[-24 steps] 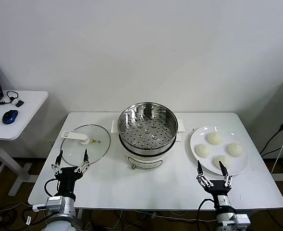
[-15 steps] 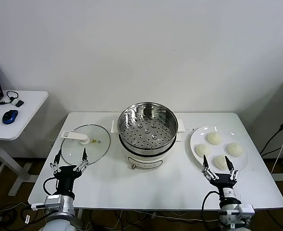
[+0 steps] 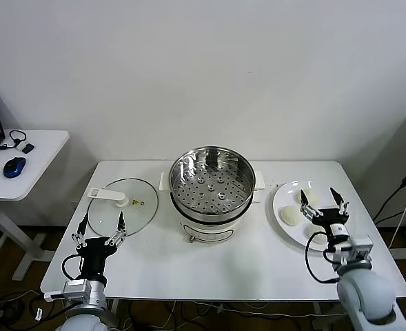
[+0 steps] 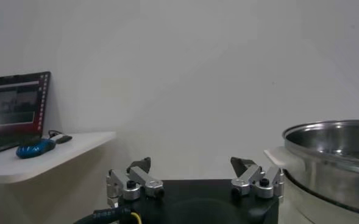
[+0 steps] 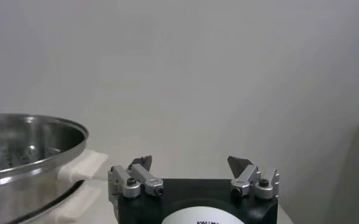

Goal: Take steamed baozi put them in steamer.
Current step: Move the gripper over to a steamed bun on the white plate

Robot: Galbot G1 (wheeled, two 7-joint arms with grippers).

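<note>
The task is not begun: the steamer (image 3: 211, 189) in the middle of the table (image 3: 258, 265) has an empty tray, and the steamed baozi (image 3: 290, 216) lie on the white plate (image 3: 280, 198). The right gripper (image 3: 322, 200) hovers over them, fingers wide and empty. The left gripper (image 3: 100, 224) waits near the glass lid (image 3: 123, 204), fingers spread, holding nothing.

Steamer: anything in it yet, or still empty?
Empty. The steamer shows only its bare perforated tray; its glass lid lies off on the table.
</note>
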